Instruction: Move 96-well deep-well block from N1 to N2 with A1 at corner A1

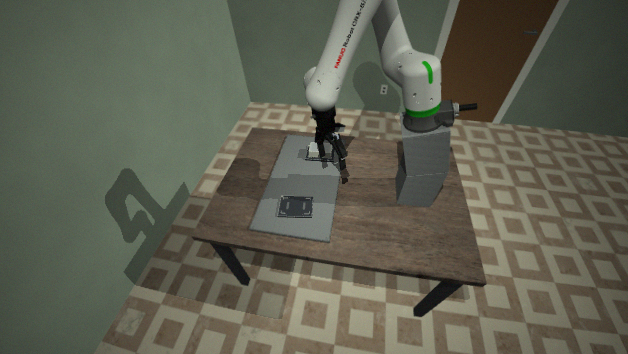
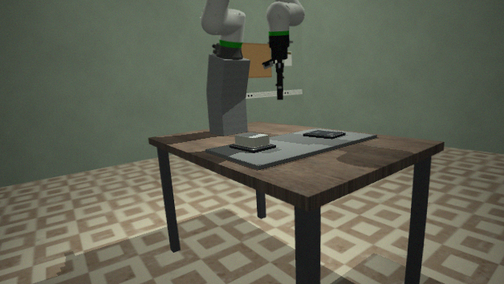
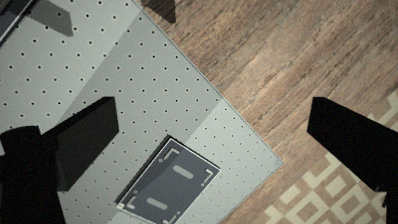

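The white deep-well block [image 1: 314, 148] sits in nest N1 at the far end of the grey perforated mat [image 1: 300, 187]; it also shows in the exterior view [image 2: 252, 139]. The empty dark nest N2 [image 1: 295, 206] lies at the mat's near end and shows in the exterior view [image 2: 324, 134] and in the wrist view [image 3: 172, 185]. My gripper [image 1: 332, 160] [image 2: 279, 86] is open and empty. It hangs high above the table, near the mat's edge between the two nests. In the wrist view its two dark fingers stand wide apart [image 3: 215, 135]. I cannot make out the block's cut-off corner.
The arm's grey pedestal [image 1: 424, 160] stands on the wooden table [image 1: 380, 220] beside the mat. A brown door [image 1: 492, 55] is behind the arm. The floor is checkered tile and the walls are green.
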Action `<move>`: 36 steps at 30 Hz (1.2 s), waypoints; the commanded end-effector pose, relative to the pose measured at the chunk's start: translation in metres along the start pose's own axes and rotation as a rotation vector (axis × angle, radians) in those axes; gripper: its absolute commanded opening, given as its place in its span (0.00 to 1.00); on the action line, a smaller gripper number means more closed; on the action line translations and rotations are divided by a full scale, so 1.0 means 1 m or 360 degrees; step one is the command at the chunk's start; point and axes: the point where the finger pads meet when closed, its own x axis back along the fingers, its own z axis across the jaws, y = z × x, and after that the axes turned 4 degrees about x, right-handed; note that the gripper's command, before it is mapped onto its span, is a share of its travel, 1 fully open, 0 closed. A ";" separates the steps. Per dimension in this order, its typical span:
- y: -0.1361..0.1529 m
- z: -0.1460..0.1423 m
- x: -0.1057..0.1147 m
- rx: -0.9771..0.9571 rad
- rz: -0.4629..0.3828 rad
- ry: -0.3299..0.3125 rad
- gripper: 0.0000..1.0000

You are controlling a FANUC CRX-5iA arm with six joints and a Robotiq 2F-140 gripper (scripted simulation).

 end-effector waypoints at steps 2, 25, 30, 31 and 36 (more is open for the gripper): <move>0.000 -0.018 -0.003 0.0273 -0.0035 0.0004 1.00; -0.022 -0.098 -0.016 0.1379 -0.0008 -0.0123 1.00; -0.028 -0.111 -0.019 0.1536 0.0005 -0.0140 1.00; -0.029 -0.114 -0.019 0.1589 0.0010 -0.0146 1.00; -0.037 -0.130 -0.022 0.1852 0.0037 -0.0172 1.00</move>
